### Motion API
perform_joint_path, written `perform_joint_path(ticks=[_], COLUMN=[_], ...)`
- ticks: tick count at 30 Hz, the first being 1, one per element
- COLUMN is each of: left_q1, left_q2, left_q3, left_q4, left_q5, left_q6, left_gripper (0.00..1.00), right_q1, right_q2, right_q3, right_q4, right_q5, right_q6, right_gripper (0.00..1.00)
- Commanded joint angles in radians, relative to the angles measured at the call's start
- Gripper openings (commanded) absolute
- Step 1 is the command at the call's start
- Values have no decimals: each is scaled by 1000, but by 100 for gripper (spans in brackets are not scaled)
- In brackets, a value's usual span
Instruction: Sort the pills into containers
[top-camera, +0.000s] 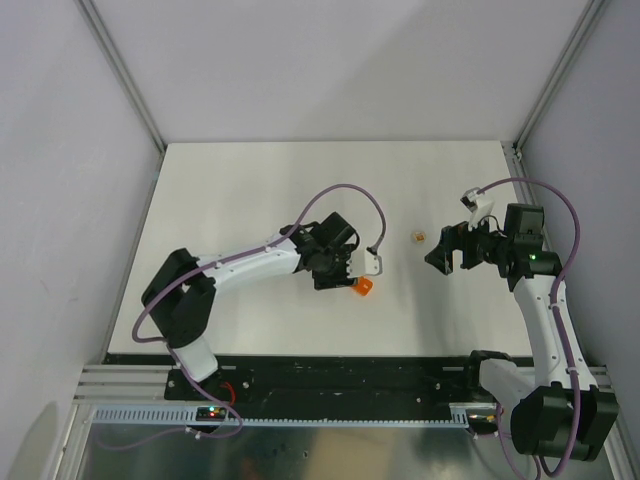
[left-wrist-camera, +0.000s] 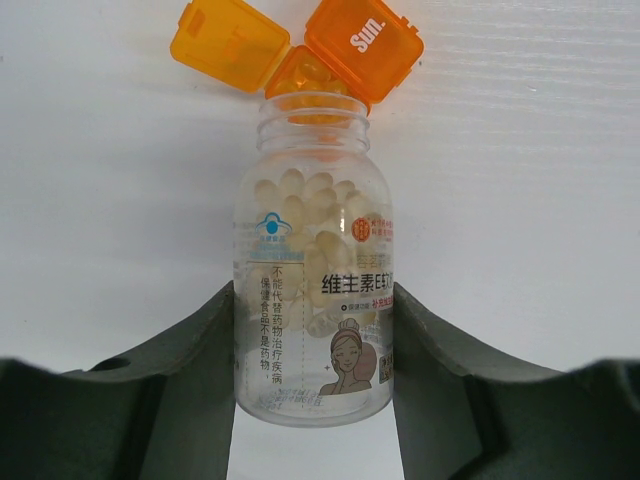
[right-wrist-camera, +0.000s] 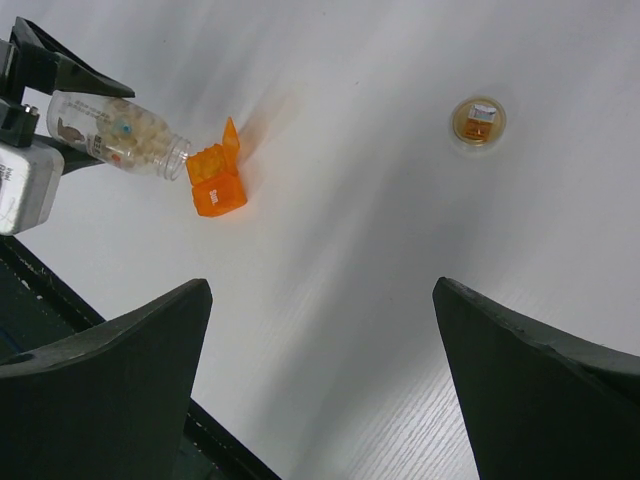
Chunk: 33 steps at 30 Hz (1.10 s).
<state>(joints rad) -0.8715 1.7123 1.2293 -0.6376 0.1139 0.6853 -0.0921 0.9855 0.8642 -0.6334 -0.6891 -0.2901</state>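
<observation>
— Why's the left gripper (left-wrist-camera: 313, 300) got that vial (left-wrist-camera: 312, 250) tipped over like that?

— To pour, I'd say. It's pinching the clear vial round its lower body, neck pointing away. The open mouth sits right at the orange box (left-wrist-camera: 365, 40) on the tabletop (top-camera: 250, 190). Tilted mouth-down like that, the pills (left-wrist-camera: 305, 200) can roll to the neck and drop into the cell in front of it.

— And the cap?

— Off. The tan cap (right-wrist-camera: 478, 122) lies by itself, well apart from the box, over on the right arm's side. Out of the pour's way, I reckon.

— Is the right gripper doing anything?

— Nothing. The right gripper (right-wrist-camera: 320, 290) hangs above the tabletop, fingers spread wide with nothing between them. Standing by, I'd guess.

— Count it up for me.

— One vial, one cap, one orange box. On the box I make out two square orange flaps, one printed "Sun.", and one open cell at the vial's mouth that seems to hold some pills. I can't tell whether the "Sun." square is a raised lid or a shut cell. The pills in the vial are heaped and overlapping, too many to count.
</observation>
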Motion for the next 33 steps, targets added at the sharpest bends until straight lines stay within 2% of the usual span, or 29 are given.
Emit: perform_joint_path(ticks=[1,10,22,28,33], left_q1=[10,30,51,65,97], left_q2=[-85,-192,-460,-610,-613], left_q3=[-17,-102,-285,-321,-218], left_q4=[58,167,466,598,570], left_q5=[36,101,226,262,333], left_q6=[-25,-91,-254,-373,-467], left_gripper=[0,0,0,0,0], right_q1=[-5,-5,34,125,280], right_q2=[0,-10,-55,-31,43], right_q3=[-5,-4,-4,98,225], right_q4=[-2,-8,56,62,61], right_q5=[-20,-70,-101,-175,-157], right_q6=[-15,-19,-2,3,3], right_gripper=[99,100,100,99,99])
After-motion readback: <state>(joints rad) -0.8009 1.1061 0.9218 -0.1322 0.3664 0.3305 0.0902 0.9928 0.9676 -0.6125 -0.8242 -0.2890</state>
